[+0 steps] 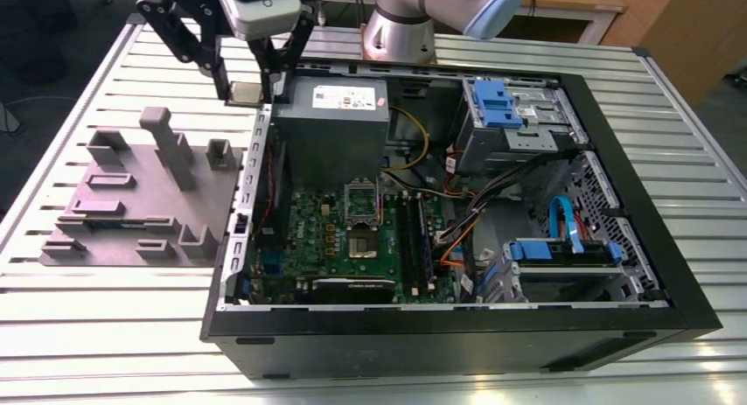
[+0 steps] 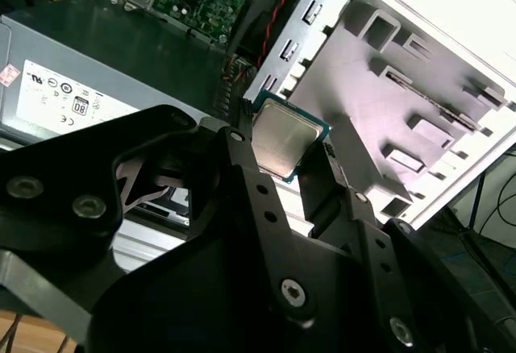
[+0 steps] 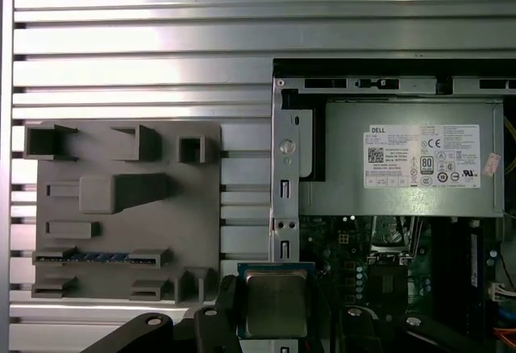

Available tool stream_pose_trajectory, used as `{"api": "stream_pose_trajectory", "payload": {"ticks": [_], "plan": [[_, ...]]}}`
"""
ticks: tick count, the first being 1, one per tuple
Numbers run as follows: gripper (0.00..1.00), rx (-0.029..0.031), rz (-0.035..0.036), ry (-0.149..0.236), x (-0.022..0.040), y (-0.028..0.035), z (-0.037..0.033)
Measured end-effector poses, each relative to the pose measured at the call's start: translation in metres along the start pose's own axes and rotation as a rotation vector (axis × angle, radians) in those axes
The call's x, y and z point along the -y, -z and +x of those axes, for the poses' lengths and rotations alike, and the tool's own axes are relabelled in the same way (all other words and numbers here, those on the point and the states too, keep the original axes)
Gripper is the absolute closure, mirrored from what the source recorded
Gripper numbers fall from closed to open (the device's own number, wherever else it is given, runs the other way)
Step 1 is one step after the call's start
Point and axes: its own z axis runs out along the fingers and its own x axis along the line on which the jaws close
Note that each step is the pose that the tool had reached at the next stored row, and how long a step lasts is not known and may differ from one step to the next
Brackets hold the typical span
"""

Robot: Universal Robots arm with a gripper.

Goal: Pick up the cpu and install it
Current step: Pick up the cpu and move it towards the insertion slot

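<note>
We're mid-carry: the gripper [image 1: 248, 92] is pinching the cpu [image 3: 275, 303] by its edges, above the case [image 1: 467, 339] rim at 11 o'clock from the socket [image 1: 363, 214], so we reckon it wants a level, squared-up approach.

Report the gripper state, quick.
The gripper: closed, holding the cpu between its fingers, up in the air by the side wall of the computer case.
</note>
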Motion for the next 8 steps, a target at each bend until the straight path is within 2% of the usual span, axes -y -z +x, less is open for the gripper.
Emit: {"api": "stream_pose_trajectory", "payload": {"ticks": [8], "plan": [[0.53, 0.0000, 0.0000, 0.000, 0.0000, 0.0000, -0.0019]]}}
